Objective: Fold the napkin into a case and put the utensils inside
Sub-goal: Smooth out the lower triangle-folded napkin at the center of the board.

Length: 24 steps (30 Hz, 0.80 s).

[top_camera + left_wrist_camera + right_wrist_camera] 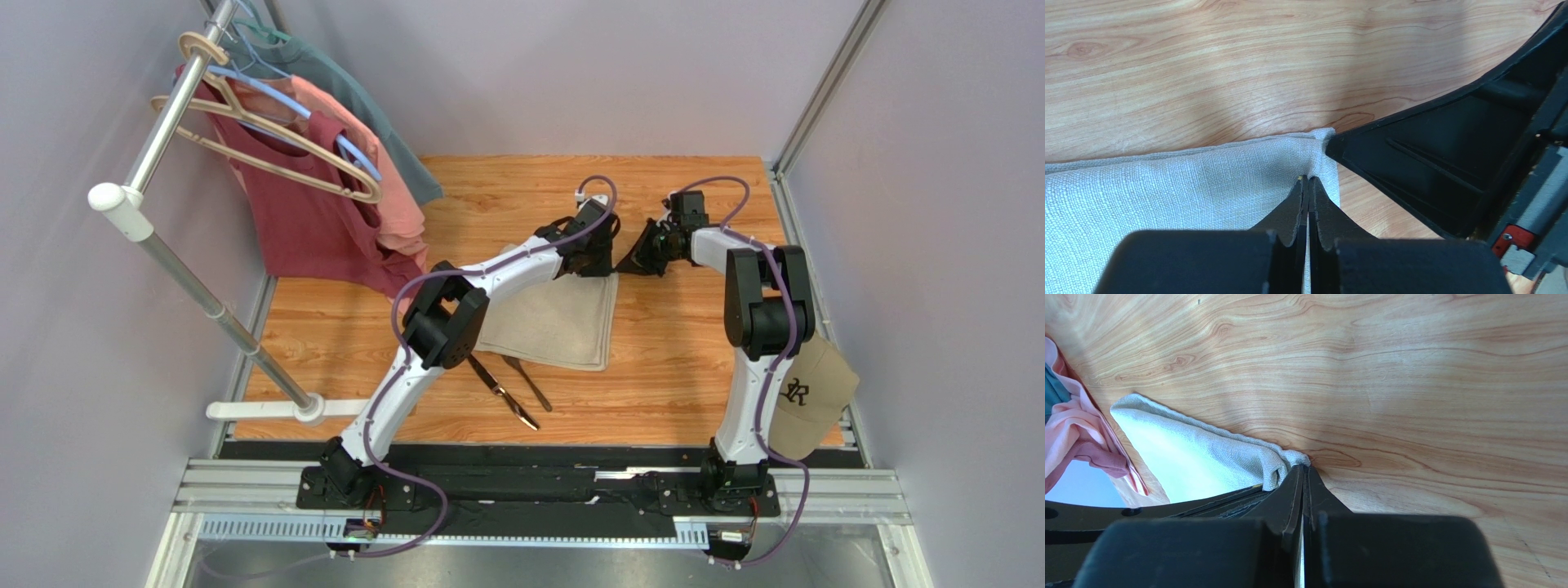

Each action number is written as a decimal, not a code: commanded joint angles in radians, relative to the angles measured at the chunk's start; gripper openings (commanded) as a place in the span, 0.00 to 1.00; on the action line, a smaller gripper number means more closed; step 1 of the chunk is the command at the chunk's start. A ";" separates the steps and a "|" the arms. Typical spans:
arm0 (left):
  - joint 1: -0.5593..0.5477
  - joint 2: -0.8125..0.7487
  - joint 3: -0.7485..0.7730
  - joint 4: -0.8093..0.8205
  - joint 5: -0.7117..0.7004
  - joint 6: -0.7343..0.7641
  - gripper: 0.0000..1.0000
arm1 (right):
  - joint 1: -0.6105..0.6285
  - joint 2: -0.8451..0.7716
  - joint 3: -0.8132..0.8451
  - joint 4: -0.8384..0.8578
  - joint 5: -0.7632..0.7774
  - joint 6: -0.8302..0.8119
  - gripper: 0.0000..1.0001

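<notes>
Left wrist: left tool (1308, 181) pinches the napkin (1168, 193) near its far corner, right tool (1306, 470) grips that corner. Both look set for folding.

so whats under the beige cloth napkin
The beige cloth napkin lies flat on the wooden tabletop; anything beneath it is covered. The dark metal utensils lie at its near edge.

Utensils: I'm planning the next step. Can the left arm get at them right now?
Probably not yet: the left claw is shut on the napkin at its far corner, and the utensils lie back near its elbow.
</notes>
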 commanded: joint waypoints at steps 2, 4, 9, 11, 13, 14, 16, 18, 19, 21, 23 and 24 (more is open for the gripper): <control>-0.012 -0.039 0.062 -0.003 -0.004 -0.008 0.00 | -0.009 0.007 0.006 -0.017 0.037 -0.022 0.00; -0.012 -0.031 0.076 -0.010 0.003 -0.011 0.00 | -0.009 0.007 0.006 -0.016 0.033 -0.022 0.00; -0.013 -0.010 0.099 -0.014 0.022 -0.027 0.00 | -0.009 0.004 0.003 -0.014 0.033 -0.020 0.00; -0.013 -0.002 0.099 -0.013 0.024 -0.031 0.00 | -0.009 0.004 0.003 -0.016 0.038 -0.020 0.00; -0.015 0.005 0.101 -0.014 0.023 -0.036 0.00 | -0.008 0.000 0.002 -0.016 0.038 -0.019 0.00; -0.015 0.010 0.104 -0.016 0.023 -0.039 0.00 | -0.008 0.000 0.002 -0.016 0.035 -0.017 0.00; -0.015 0.025 0.125 -0.029 0.023 -0.043 0.00 | -0.009 -0.007 0.002 -0.017 0.035 -0.017 0.00; -0.015 0.033 0.127 -0.034 0.023 -0.048 0.00 | -0.009 -0.012 0.002 -0.017 0.040 -0.016 0.00; -0.015 0.033 0.127 -0.036 0.019 -0.053 0.00 | -0.011 -0.018 0.003 -0.020 0.038 -0.017 0.00; -0.015 0.038 0.128 -0.036 0.013 -0.054 0.00 | -0.009 -0.023 0.003 -0.020 0.040 -0.017 0.00; -0.015 0.038 0.127 -0.036 0.004 -0.060 0.00 | -0.011 -0.026 0.006 -0.022 0.041 -0.017 0.00; -0.015 0.038 0.127 -0.034 0.000 -0.062 0.00 | -0.009 -0.026 0.008 -0.022 0.040 -0.017 0.00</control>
